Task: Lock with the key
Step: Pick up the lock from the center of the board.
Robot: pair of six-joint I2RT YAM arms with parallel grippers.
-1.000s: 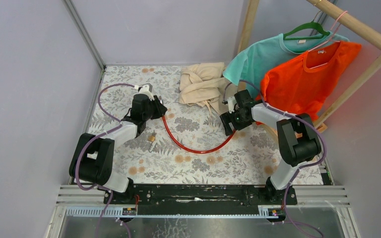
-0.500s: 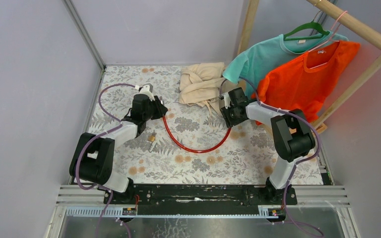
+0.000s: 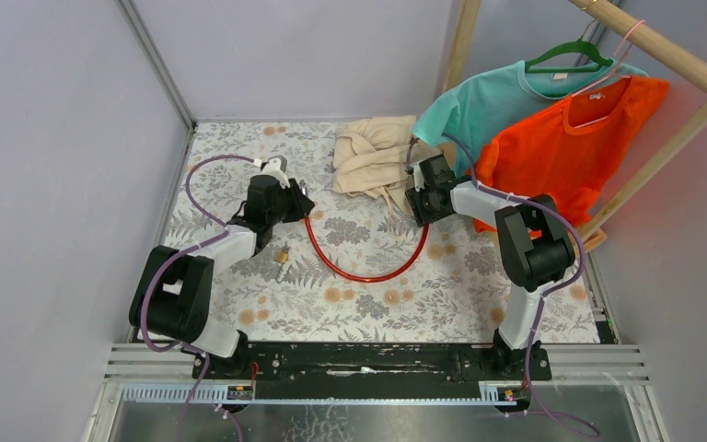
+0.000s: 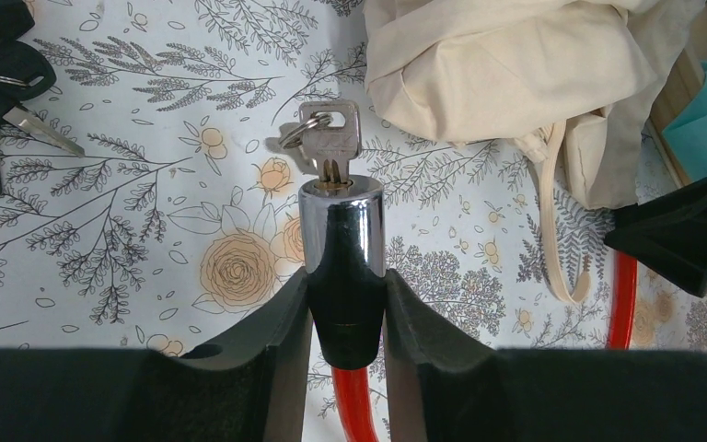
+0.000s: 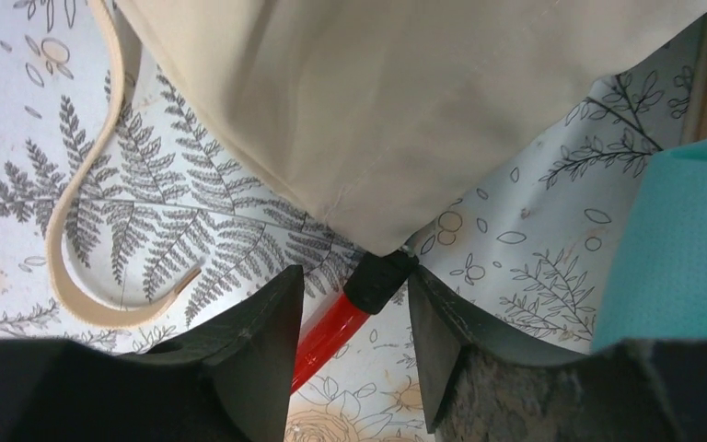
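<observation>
While left gripper (image 4: 347, 281) clamps lock cylinder (image 4: 341, 221), key (image 4: 332, 138) inside, right gripper (image 5: 354, 287): grip unclear.

A tabletop (image 3: 460, 295) printed with grey ferns and orange blossoms sits between plain lilac-grey walls (image 3: 313, 55) in soft, even light. Beyond the right gripper (image 3: 421, 204) and off to its right stands a bare wooden rack (image 3: 663, 48), with a teal T-shirt (image 3: 479, 106) and an orange T-shirt (image 3: 562, 147) hanging from it. A crumpled beige cloth (image 3: 373, 157) lies just beyond that gripper, and a metal rail (image 3: 147, 359) runs along the table's near edge, well behind it.
</observation>
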